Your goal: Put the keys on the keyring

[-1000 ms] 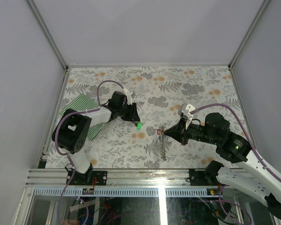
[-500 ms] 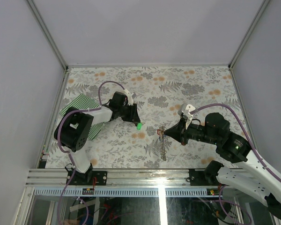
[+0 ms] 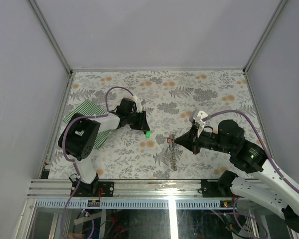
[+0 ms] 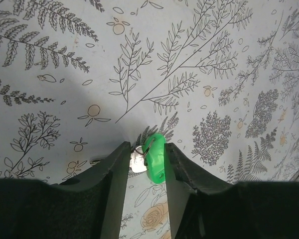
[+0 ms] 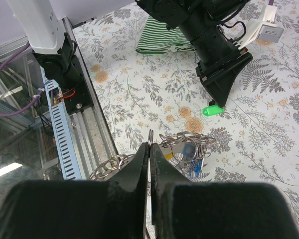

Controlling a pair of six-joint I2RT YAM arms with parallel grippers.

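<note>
Left wrist view showed the green key (image 4: pixel 155 158) standing between the fingers of the left gripper (image 4: pixel 145 145). Its plastic head lay against one finger and its small silver blade against the other, so the gripper was closing on it right at the tips, low over the table (image 4: pixel 199 59).

In the right wrist view the right gripper (image 5: pixel 150 145) was fully closed, pinching a thin wire ring of the keyring (image 5: pixel 184 142) that poked up just above its tips. The rest of the keyring hung in the air as loose loops on both sides of the fingers. Something blue, probably a blue key (image 5: pixel 190 153), sat among the loops.

From above, the two grippers faced each other across the middle of the table, near but apart, with the green key between them, at the left gripper's tip. A striped cloth (image 3: pixel 84 108) lay under the left arm, far from the work.

The key was probably very light and stiff, and its smooth plastic head could twist or pop out of a tip grip. Holding the head flat across its faces, with the hole end left clear, looked the safest hold. The keyring was probably limp and heavier, its chain likely to drag and swing. Only the ring itself was stiff enough to hold steady, so the pinch belonged there, close to the split.
</note>
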